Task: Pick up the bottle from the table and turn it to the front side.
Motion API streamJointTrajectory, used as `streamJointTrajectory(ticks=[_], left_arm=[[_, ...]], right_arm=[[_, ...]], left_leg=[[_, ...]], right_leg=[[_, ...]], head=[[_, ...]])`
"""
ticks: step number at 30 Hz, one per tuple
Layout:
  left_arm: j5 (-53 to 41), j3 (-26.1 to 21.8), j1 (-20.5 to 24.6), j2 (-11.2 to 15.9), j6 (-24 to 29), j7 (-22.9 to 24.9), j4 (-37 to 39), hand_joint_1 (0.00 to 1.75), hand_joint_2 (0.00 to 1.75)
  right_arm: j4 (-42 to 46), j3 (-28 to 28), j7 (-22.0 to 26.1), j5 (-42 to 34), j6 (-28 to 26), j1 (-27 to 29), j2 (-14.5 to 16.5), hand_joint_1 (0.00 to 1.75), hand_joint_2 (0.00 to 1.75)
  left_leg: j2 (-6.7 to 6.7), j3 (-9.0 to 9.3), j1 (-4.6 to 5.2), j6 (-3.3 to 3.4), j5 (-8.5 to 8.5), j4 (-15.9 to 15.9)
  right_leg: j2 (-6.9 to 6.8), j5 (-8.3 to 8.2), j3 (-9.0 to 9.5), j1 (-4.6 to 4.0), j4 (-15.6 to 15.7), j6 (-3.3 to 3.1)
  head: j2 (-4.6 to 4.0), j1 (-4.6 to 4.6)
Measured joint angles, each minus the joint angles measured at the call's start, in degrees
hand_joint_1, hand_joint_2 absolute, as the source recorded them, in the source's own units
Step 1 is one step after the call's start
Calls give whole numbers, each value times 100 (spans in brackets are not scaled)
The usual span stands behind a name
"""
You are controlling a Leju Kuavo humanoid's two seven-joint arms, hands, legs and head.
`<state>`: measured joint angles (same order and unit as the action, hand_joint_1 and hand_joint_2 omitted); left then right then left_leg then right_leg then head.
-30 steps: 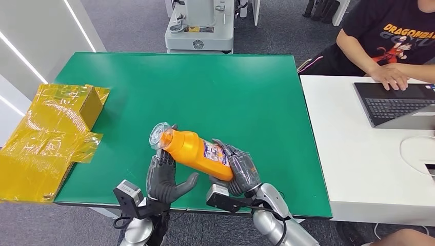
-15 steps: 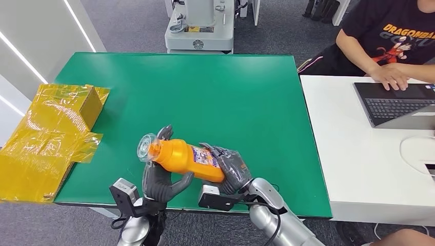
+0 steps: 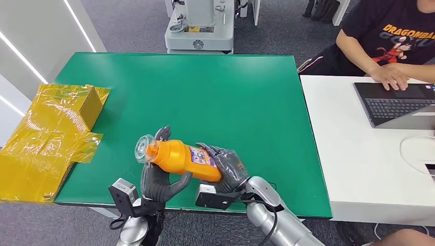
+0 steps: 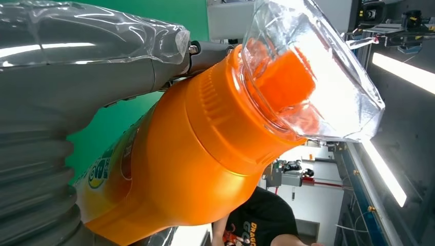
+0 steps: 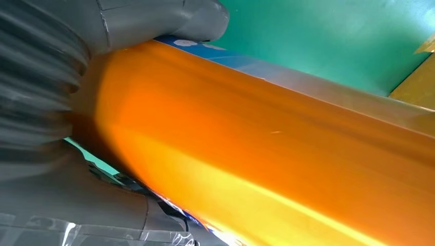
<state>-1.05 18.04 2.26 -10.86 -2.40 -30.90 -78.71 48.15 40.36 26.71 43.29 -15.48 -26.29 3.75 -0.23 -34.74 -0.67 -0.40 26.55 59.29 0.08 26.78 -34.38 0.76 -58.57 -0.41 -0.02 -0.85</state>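
Both arms enter at the bottom of the head view and meet over the near edge of the green table (image 3: 205,87), low and left of centre in the frame. The right hand (image 3: 228,169) wraps the base end of the orange bottle (image 3: 179,158), its fingers closed around the body just beside the printed label (image 3: 201,157). The left hand (image 3: 156,179) sits under the neck end with its palm turned up; its fingers (image 3: 163,134) rise behind the neck and its thumb reaches out toward the right hand below the bottle, so it cradles or grips the neck, though how firmly cannot be told. The bottle lies nearly level, slightly tilted, its clear cap (image 3: 143,148) pointing to the left of the frame and raised a little, the whole held above the table surface. In the left wrist view the bottle (image 4: 205,148) crosses the frame with the clear cap (image 4: 313,72) over an orange spout in the upper right and a grey, plastic-wrapped finger running behind its neck; the thumb is hidden behind the bottle. In the right wrist view the orange body (image 5: 267,154) spans the picture, and the thumb (image 5: 169,20) lies over its upper edge; the label is cut to a thin strip. Crumpled yellow packaging (image 3: 46,133) lies at the left edge of the head view; a person (image 3: 390,41) sits at a laptop (image 3: 395,102) at the upper right.
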Motion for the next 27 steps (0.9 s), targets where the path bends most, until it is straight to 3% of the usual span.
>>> streamJointTrajectory(ticks=[10, 27], left_arm=[[-48, -38, -2, -15, -7, -14, 0, 0, 175], [-72, -130, 32, -67, 5, -14, 5, 0, 175]], right_arm=[[-243, 5, 259, -108, 117, -112, 101, 175, 175], [-345, 29, 299, -258, 202, -138, 255, 175, 175]], left_leg=[[0, -1, 0, 0, 0, 0], [0, -1, 0, 0, 0, 0]], right_leg=[[0, 0, 0, 0, 0, 0], [0, 0, 0, 0, 0, 0]], head=[[0, 0], [0, 0]])
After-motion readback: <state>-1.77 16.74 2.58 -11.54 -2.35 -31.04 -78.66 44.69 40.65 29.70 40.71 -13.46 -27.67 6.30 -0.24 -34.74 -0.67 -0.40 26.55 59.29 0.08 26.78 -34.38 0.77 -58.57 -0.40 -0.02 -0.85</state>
